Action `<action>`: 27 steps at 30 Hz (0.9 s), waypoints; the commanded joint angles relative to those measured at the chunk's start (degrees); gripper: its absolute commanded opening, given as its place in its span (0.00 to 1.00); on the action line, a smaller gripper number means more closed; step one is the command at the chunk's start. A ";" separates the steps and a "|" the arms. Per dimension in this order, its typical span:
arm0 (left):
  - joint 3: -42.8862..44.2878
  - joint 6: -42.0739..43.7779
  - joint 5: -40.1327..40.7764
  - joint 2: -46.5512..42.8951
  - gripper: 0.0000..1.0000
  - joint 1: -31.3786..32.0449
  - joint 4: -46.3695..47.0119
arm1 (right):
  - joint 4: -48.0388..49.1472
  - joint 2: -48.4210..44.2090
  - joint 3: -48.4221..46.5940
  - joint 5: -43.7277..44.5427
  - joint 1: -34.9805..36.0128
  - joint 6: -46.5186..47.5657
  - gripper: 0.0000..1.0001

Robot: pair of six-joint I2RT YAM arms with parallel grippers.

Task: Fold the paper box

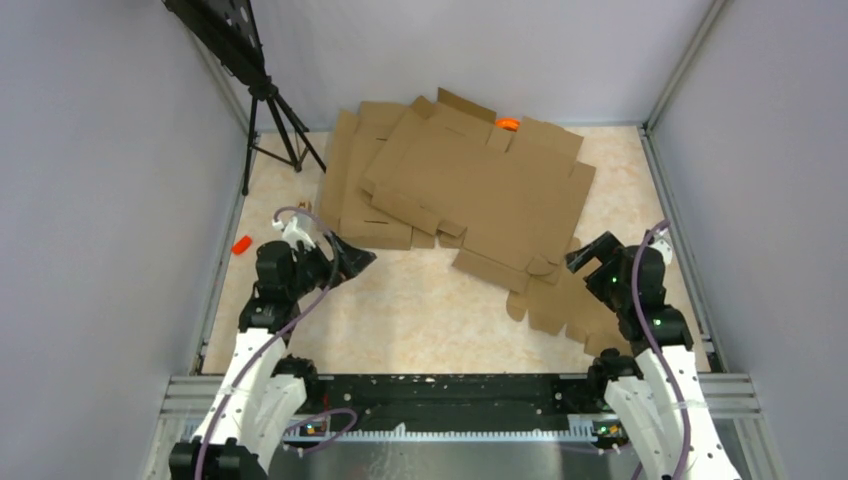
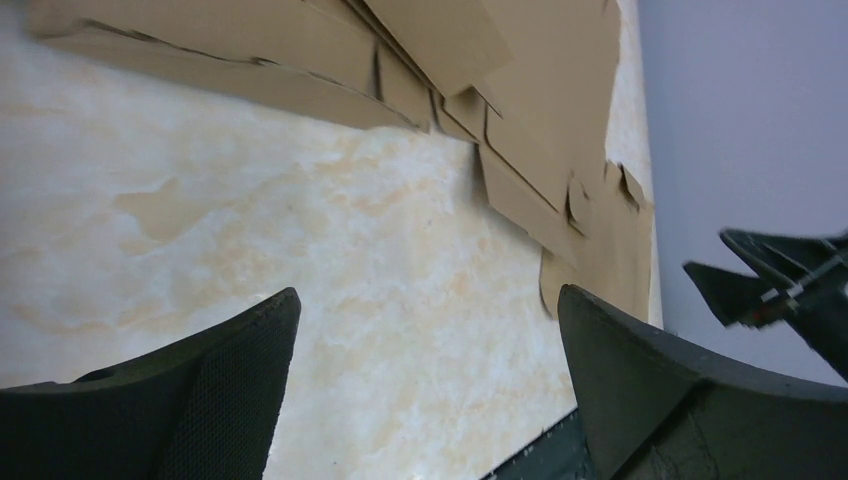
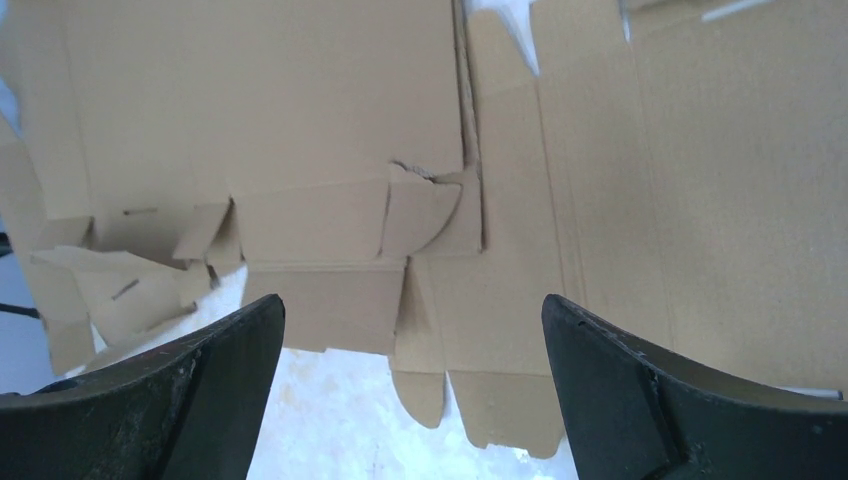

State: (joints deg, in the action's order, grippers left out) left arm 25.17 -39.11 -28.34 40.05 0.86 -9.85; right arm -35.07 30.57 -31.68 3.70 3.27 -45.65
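Arms sit at the near edge, one on each side. The left gripper (image 1: 345, 260) (image 2: 428, 300) hangs well above bare table (image 1: 420, 320), jaws spread as wide as they go with nothing between them. It points in toward the cardboard, probably so it can come at an edge from the side. The right gripper (image 1: 592, 252) (image 3: 412, 305) gapes just as wide and is just as empty. It hovers over the near right corner of the cardboard, which looks like the easiest place to reach a flap.

Under it lies what I take to be the box (image 1: 556, 300) (image 3: 620, 220), flat and unfolded, its little tabs poking toward the arms. No wall is raised yet, so the folding seems not to have begun. Its far side is tucked beneath bigger blanks (image 1: 470, 185) that overlap in a loose heap across the middle of the table. I reckon the box must be slid clear before any panel can lift.

Beyond the heap an orange bit (image 1: 508, 124) peeks out, and a tripod (image 1: 275, 130) stands in the far left corner, well out of the way
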 commanded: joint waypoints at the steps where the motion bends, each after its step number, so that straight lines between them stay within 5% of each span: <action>1: -0.38 0.79 -4.93 0.96 0.98 4.24 7.57 | 2.42 3.31 1.20 -3.44 0.49 -1.06 0.98; 6: -0.17 0.92 -1.87 2.22 0.98 10.40 9.36 | 1.86 6.25 0.92 -5.12 0.43 -0.34 0.99; 12: -1.64 -2.79 12.01 5.35 0.98 26.84 14.68 | -5.55 9.78 -0.33 0.73 0.48 -6.01 0.99; 19: 0.29 -4.22 9.06 14.72 0.92 30.07 19.34 | -7.89 15.07 -0.81 -3.42 0.47 -5.16 0.96; 27: -2.22 -9.49 16.40 21.78 0.95 38.06 29.06 | -12.04 12.47 2.68 -7.93 0.43 -11.06 0.93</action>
State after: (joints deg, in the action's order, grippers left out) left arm 23.11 -46.22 -16.78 60.12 38.24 11.84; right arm -44.66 45.34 -29.65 -2.35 3.27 -53.76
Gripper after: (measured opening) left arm 0.943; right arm 0.939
